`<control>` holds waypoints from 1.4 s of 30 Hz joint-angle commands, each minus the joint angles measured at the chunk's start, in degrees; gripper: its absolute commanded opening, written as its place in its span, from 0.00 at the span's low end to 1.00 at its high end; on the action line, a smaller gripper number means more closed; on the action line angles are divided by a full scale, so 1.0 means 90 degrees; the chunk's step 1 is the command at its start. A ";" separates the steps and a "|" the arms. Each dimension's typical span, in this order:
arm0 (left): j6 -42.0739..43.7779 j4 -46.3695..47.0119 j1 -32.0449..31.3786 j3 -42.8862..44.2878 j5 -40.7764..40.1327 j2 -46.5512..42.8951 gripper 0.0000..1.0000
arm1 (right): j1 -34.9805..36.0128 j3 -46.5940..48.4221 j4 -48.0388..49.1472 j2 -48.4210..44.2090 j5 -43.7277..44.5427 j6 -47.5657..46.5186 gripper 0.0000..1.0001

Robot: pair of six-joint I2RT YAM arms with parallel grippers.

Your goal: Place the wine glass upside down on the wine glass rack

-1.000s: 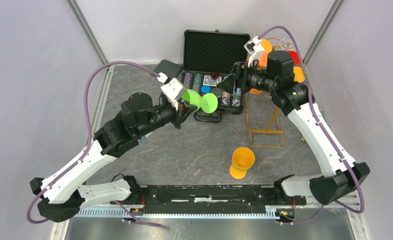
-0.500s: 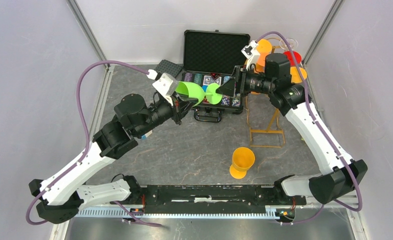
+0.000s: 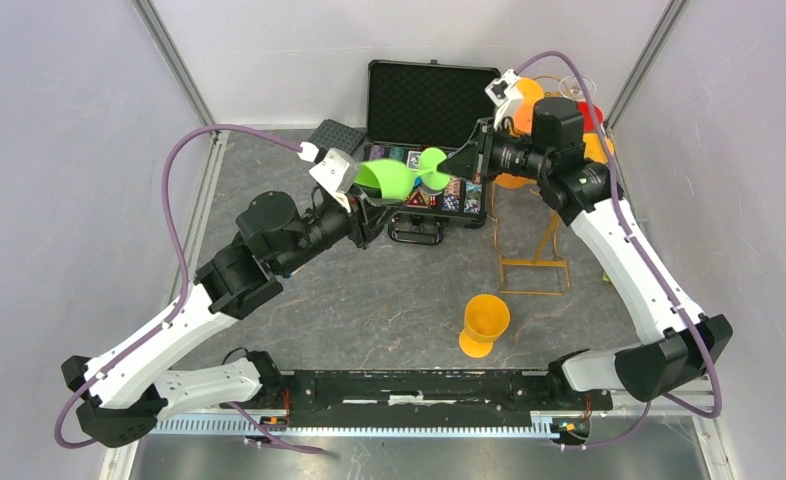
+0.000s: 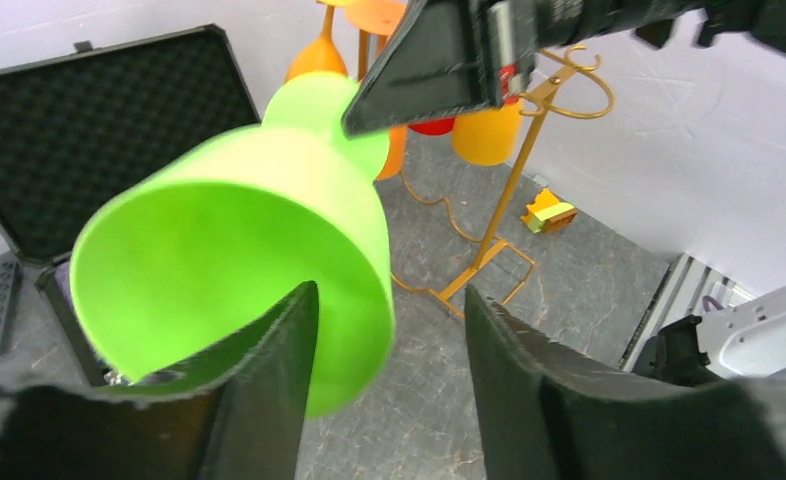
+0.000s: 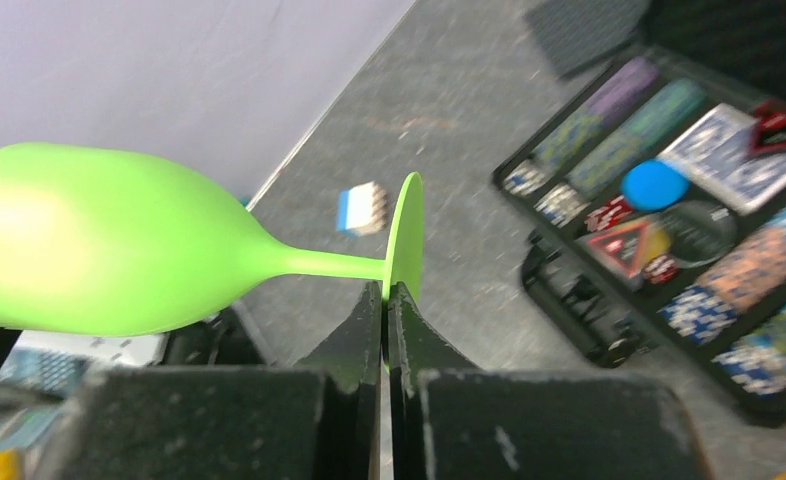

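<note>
Handover mid-air above chip case [image 3: 431, 110]: your R gripper [image 5: 384, 295] clamps green wine glass [image 3: 384, 180] by its foot, L gripper [image 4: 387, 300] slack round the bowl, prob. so you can invert it for the wine glass rack [image 3: 534, 240].

Top view: right arm [image 3: 609, 225] masks the upper rails of the wine glass rack [image 3: 535, 262], so how the orange glasses [image 3: 527, 97] hang cannot be judged. Right wrist view: green wine glass [image 5: 119, 250] sharp, bowl cut off at the left edge; black case [image 5: 749, 25] contents too soft to read. Left wrist view: a finger of the left gripper [image 4: 389, 295] hides the bowl's lower rim
</note>
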 commanded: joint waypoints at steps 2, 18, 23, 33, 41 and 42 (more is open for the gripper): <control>-0.0335 0.0081 0.0029 -0.0272 -0.0573 -0.0289 0.75 | -0.0025 0.0159 0.0787 -0.0878 0.1655 -0.1200 0.00; -0.1962 -0.2584 0.1333 0.0164 -0.1127 -0.0034 0.76 | 0.0621 -0.1200 0.1818 -0.2227 0.2160 -0.5342 0.00; -0.2576 -0.3296 0.2067 0.1050 0.0011 0.0696 0.78 | 0.1897 -0.1961 0.1948 -0.2361 0.3469 -0.6808 0.00; -0.3701 -0.3402 0.3134 0.1805 0.4206 0.1880 0.79 | 0.3895 -0.3694 0.3668 -0.2783 0.5943 -0.9507 0.00; -0.5857 -0.0156 0.3126 0.0266 0.5558 0.1369 0.68 | 0.5189 -0.4867 0.5466 -0.2745 0.7172 -1.1967 0.00; -0.6012 0.0091 0.3123 0.0164 0.5645 0.1349 0.66 | 0.5229 -0.4896 0.5541 -0.2701 0.7212 -1.2073 0.00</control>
